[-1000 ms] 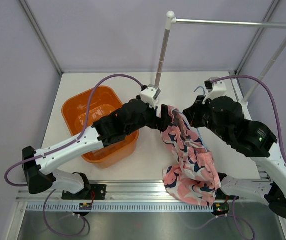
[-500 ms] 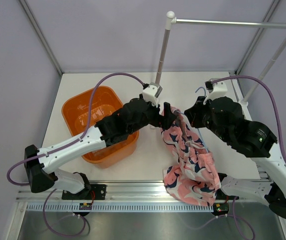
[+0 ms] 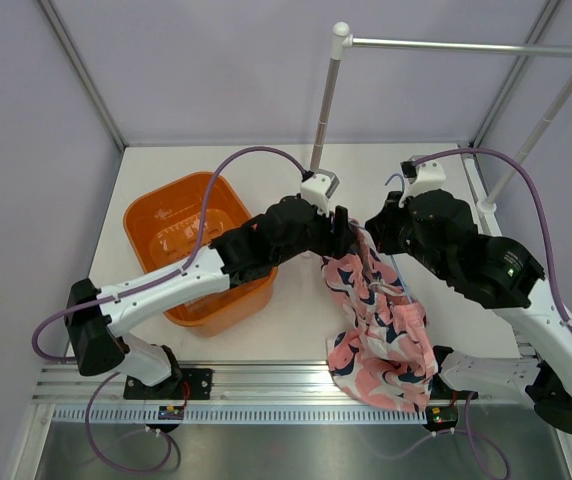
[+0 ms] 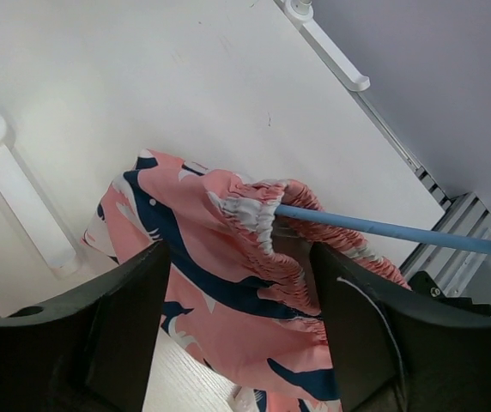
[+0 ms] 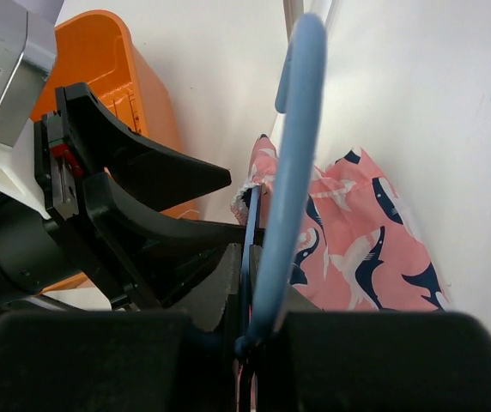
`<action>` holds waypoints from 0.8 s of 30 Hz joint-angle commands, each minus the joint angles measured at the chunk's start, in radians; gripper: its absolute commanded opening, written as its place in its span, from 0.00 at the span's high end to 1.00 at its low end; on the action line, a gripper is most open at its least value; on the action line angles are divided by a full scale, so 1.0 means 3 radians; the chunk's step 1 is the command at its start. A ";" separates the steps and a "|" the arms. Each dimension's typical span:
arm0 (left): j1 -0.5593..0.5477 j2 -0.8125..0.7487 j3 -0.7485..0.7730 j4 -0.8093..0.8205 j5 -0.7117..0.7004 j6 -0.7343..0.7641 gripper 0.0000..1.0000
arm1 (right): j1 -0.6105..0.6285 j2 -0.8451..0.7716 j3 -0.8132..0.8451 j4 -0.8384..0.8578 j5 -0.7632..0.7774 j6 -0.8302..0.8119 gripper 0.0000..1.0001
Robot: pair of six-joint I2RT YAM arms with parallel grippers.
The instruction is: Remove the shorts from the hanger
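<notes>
Beyond the orange basket point(image 3: 166, 215), the left claw point(image 4: 241, 257) has been advanced rightward and is set open, jaws narrowing, astride the waistband of the shorts point(image 3: 381, 320). The shorts are still threaded on the hanger point(image 4: 383, 227), which is pinched in the right claw point(image 5: 250, 335); a grasp is judged imminent.

An orange plastic basket point(image 3: 171, 235) sat on the left half of the white counter point(image 3: 301, 300). To its right, pink printed fabric shorts point(image 3: 381, 330) hung on a thin light-blue wire hanger point(image 4: 383, 228) and trailed toward the near edge. The left claw point(image 4: 239, 257) straddled the waistband. The right claw point(image 5: 247, 330), just right of it, was around the hanger. A silver metal clothes rail point(image 3: 466, 46) stood behind both.
</notes>
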 commanded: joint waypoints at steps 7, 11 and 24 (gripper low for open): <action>-0.0008 0.0119 0.0349 0.0028 -0.0258 0.0032 0.94 | 0.0039 -0.0044 0.0258 -0.0044 0.0067 0.0000 1.00; 0.0002 0.0303 0.0595 -0.0187 -0.0528 0.0068 1.00 | 0.0039 -0.0080 0.0345 -0.0126 0.0021 0.0005 1.00; 0.0263 0.0799 0.1040 -0.0504 -0.0627 0.0058 1.00 | 0.0039 -0.0397 0.0499 -0.0423 0.0031 -0.0010 1.00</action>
